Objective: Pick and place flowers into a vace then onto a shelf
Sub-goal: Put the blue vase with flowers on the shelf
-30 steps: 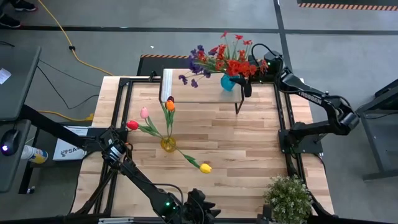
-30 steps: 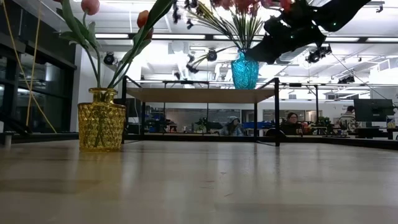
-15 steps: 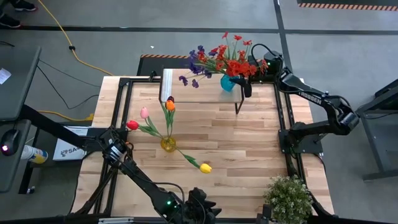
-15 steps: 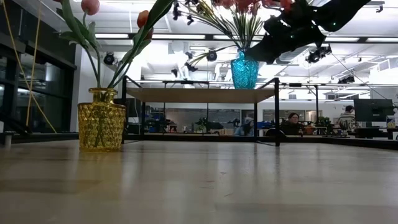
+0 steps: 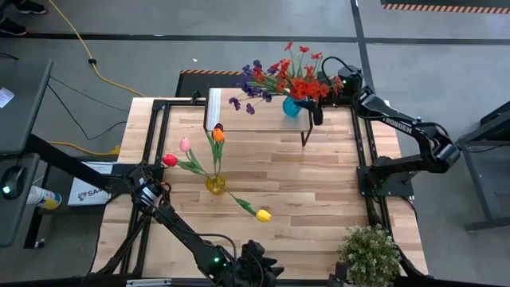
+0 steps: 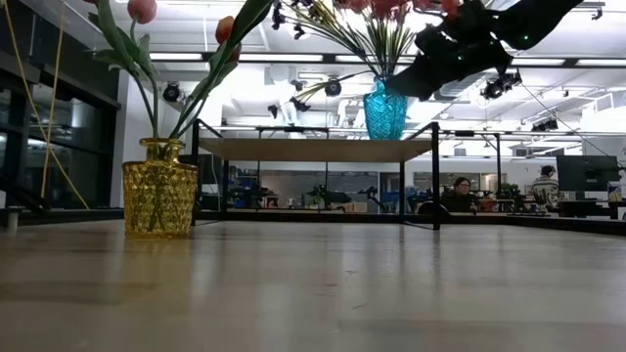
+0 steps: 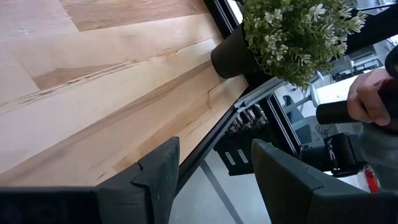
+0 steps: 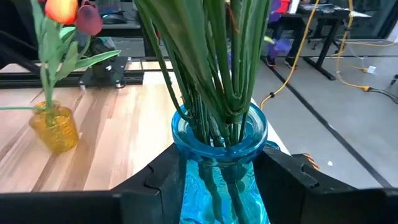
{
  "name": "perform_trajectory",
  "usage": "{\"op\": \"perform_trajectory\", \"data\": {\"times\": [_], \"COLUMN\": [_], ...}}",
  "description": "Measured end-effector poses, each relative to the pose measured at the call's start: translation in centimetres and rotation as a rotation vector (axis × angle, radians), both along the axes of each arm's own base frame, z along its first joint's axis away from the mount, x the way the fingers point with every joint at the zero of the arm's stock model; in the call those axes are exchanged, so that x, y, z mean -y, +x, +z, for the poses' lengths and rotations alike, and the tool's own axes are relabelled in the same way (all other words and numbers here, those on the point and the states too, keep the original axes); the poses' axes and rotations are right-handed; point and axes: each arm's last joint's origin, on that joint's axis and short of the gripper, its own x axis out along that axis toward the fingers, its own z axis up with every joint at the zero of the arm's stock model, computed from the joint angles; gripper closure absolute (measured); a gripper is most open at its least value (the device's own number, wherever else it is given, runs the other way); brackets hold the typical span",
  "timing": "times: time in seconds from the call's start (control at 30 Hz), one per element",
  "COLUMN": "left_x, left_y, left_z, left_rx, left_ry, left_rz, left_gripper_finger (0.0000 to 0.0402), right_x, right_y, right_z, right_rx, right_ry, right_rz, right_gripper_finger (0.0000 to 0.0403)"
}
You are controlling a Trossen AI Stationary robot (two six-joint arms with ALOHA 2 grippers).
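Right gripper (image 8: 217, 180) is clamping the blue vase (image 8: 219, 163) upright on the shelf (image 5: 263, 121) (left gripper (image 7: 211, 168) idling open, middle of the near edge).

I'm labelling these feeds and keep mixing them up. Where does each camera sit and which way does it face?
High: overhead, straight down on table, both arms.
Low: table-top height, level across to yellow vase and shelf; right arm overhead.
Left wrist: past the left tool to the potted plant; fingers apart.
Right wrist: right tool around the blue vase.
Shared: high, low and right wrist show both vases.
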Motion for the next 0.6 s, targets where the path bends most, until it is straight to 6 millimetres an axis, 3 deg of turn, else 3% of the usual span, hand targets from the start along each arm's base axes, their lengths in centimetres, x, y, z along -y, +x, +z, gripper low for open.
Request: {"op": "perform_trajectory", "data": {"times": [0.6], "left_x": [0.0], "left_y": [0.0], "left_z": [0.1], "left_rx": [0.006], "left_ry": [-0.008], "left_rz": [0.003], "left_gripper_finger": [0.0170], "right_x": [0.6], "right_y": [0.6], "right_z": [-1.0], "right_rx": [-0.009], "right_ry": [0.036], "right_rz": [0.035], "right_gripper_finger": [0.0234]}}
